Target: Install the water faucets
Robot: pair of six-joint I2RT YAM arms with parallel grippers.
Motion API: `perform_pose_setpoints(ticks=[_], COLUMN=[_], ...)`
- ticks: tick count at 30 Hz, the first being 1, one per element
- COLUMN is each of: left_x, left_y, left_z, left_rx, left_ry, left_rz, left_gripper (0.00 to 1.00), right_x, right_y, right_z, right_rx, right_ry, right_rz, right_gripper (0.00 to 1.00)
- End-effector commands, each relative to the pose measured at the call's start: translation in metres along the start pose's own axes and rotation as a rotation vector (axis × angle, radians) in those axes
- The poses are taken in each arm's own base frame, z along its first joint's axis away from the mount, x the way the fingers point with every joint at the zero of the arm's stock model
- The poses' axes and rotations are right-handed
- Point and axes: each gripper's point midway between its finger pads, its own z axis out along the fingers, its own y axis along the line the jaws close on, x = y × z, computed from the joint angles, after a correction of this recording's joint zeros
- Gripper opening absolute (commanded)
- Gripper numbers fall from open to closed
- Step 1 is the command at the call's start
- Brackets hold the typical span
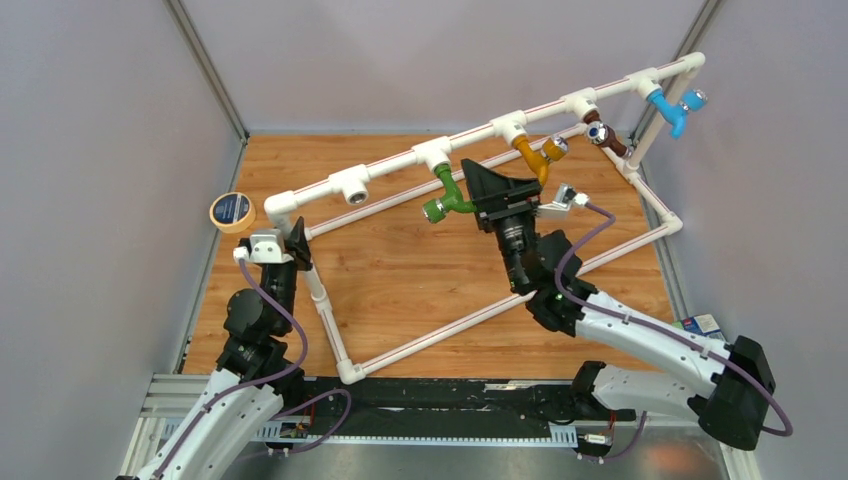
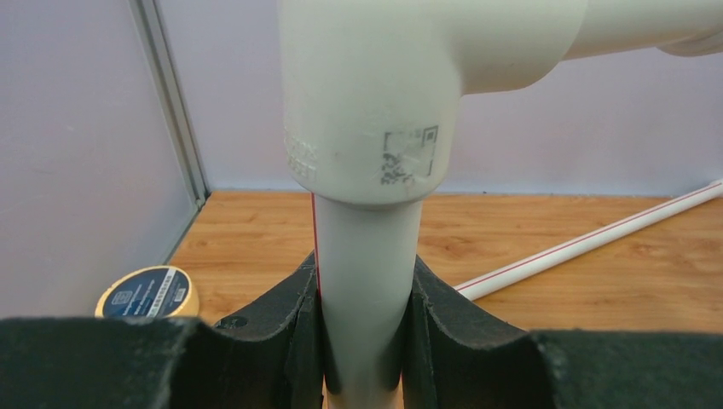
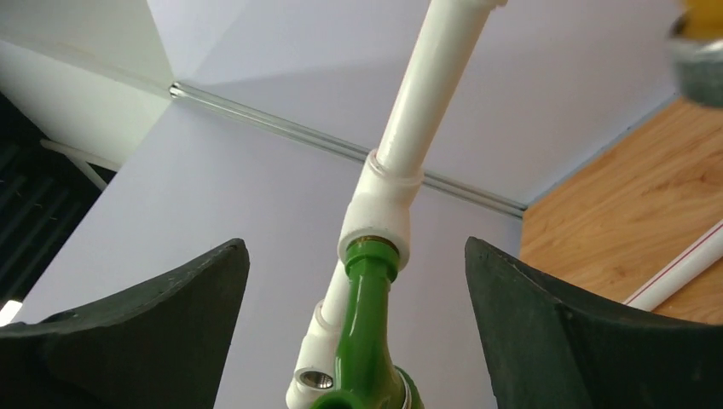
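Note:
A white pipe frame [image 1: 480, 135] stands on the wooden table, with several T fittings along its raised top bar. The green faucet [image 1: 447, 195] hangs from one fitting, its stem seated in the fitting's mouth [image 3: 371, 256]. Orange [image 1: 535, 155], brown [image 1: 605, 138] and blue [image 1: 668, 108] faucets hang from the fittings further right. My right gripper [image 3: 358, 341] is open, its fingers wide apart on either side of the green faucet [image 3: 367, 341] without touching it. My left gripper [image 2: 365, 332] is shut on the frame's upright pipe [image 2: 367, 281] just under the corner elbow [image 2: 375, 94].
A roll of tape [image 1: 232, 211] lies at the table's far left, also in the left wrist view [image 2: 149, 292]. An empty T fitting [image 1: 352, 186] sits left of the green faucet. Grey walls enclose the table on three sides. A small box [image 1: 703, 325] lies at the right edge.

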Motion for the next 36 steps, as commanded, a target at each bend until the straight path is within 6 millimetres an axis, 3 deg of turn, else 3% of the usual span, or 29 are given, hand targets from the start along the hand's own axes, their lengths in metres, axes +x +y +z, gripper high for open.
perform_pose_setpoints(ticks=[1,5,12,15,19,26,32,36], left_x=[0.012,0.012,0.014,0.015,0.016,0.016,0.014,0.013], left_y=[0.003,0.004,0.003,0.002,0.003,0.002,0.002,0.003], left_z=[0.000,0.000,0.001,0.001,0.001,0.001,0.001,0.000], left_rx=[-0.018,-0.021,-0.017,-0.015,-0.017,-0.013,-0.014,-0.016], left_ry=[0.056,0.058,0.064,0.067,0.070,0.071,0.066,0.063], left_rz=[0.025,0.028,0.032,0.032,0.032,0.034,0.033,0.028], left_gripper=[0.00,0.00,0.00,0.00,0.00,0.00,0.00,0.00], right_x=[-0.034,-0.037,-0.028,-0.028,-0.027,-0.017,-0.001,0.009], right_y=[0.020,0.023,0.054,0.056,0.039,0.027,0.042,0.032], right_z=[-0.018,-0.036,-0.065,-0.076,-0.077,-0.057,-0.035,-0.017], right_rx=[-0.071,-0.148,-0.531,-0.722,-0.860,-0.908,-0.921,-0.867], right_ry=[-0.067,-0.012,0.153,0.164,0.167,0.136,0.042,0.078], right_rz=[-0.042,-0.379,-1.409,-1.848,-2.298,-2.714,-2.786,-2.823], right_gripper=[1.00,1.00,1.00,1.00,1.00,1.00,0.97,0.91])
